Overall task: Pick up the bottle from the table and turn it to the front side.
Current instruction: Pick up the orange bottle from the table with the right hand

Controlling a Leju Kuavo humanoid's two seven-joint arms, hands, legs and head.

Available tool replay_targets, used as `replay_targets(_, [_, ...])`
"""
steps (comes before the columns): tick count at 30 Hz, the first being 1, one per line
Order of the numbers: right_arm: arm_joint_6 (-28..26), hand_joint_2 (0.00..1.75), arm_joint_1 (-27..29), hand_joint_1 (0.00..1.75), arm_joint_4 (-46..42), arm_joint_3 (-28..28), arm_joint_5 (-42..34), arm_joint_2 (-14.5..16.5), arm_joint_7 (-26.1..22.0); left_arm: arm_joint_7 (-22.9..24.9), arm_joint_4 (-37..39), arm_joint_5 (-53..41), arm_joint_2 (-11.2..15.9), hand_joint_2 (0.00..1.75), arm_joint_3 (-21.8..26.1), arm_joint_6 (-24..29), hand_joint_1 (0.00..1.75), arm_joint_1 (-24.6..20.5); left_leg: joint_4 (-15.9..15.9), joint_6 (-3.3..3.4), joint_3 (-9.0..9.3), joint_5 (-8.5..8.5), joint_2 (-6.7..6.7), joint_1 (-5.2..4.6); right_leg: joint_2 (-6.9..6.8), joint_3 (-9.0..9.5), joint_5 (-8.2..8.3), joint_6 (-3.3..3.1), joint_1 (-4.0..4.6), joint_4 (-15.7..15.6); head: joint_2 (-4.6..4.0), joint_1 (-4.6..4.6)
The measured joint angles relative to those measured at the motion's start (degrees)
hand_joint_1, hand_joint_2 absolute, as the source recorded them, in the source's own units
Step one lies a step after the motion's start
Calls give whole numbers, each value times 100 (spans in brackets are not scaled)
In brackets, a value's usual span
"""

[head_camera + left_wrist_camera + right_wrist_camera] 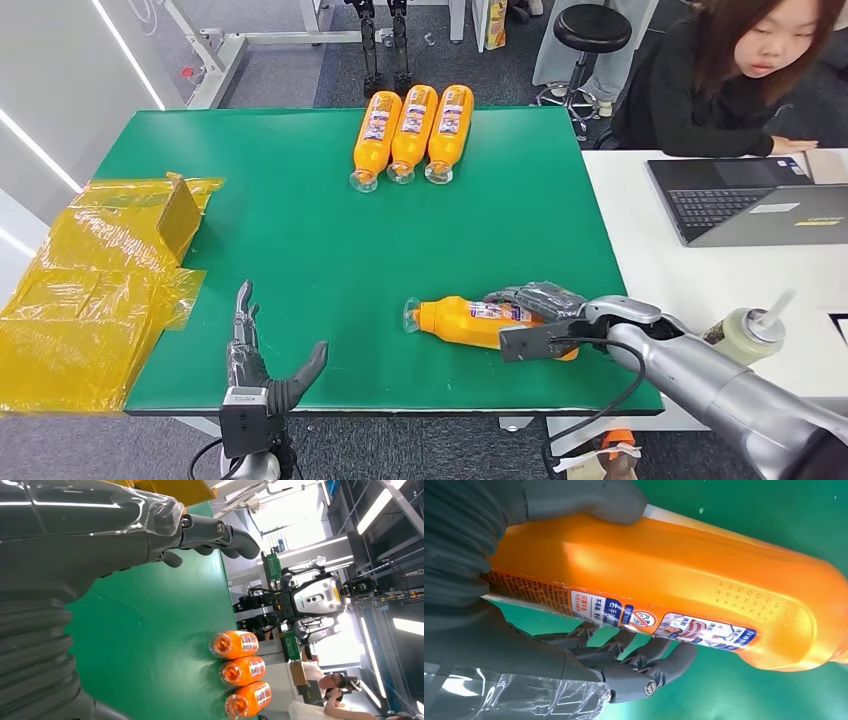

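Green table (300,250) runs across the room, three orange bottles (411,134) lined up at its far edge. Near the front edge an orange bottle (470,322) lies on its side, the right hand (545,315) wrapped around it. Left hand (255,375) hovers with fingers spread, holding nothing. Beside them, a person (735,75) faces a laptop (750,200).

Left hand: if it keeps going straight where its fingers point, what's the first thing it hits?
Likely nothing close. The left hand points up the bare green table; the three bottles in a row lie further off, right of that line, though depth is unclear.
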Motion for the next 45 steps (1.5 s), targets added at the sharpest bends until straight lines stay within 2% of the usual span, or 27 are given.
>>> replay_targets(6, [-232,175,-50,175,37,19,185,144,14,0,-2,-123,-6,175,2,-55,0,1,0,-1,-1,1,-1,0,0,0,1,0,0,1,0,1])
replay_targets(13, [-818,175,-55,175,-213,-192,461,331,157,0,-54,-381,-35,175,87,-255,0,46,1,-2,-4,2,-2,0,0,-5,1,-1,0,4,0,0])
replay_targets(23, [-588,175,-239,175,-821,-757,483,369,402,0,-128,-478,-59,175,203,-384,0,82,1,-2,-12,2,-5,-1,-4,-10,0,-1,-1,3,0,1])
replay_targets(30, [-971,175,-166,175,-910,-918,629,370,253,0,-146,-452,-61,175,239,-387,0,91,2,-2,-12,2,-7,-1,-5,-11,0,-1,-1,1,0,1])
replay_targets(34, [-1370,175,188,175,-1135,-1164,828,360,175,0,-146,-14,-62,175,269,-595,0,94,1,-2,-12,1,-9,0,-6,-13,-1,0,0,0,0,1])
replay_targets(40, [-1994,175,1141,175,-1768,-1788,1455,336,9,0,-122,929,-127,175,428,-1421,0,87,0,0,-19,-1,-10,0,-9,-15,-6,5,0,0,0,0])
replay_targets(45, [-2236,175,1830,175,-2208,-2214,2153,686,150,16,-16,1400,-262,175,536,-2077,0,4,-1,0,-19,-1,-8,0,-7,-17,-6,5,0,1,0,1])
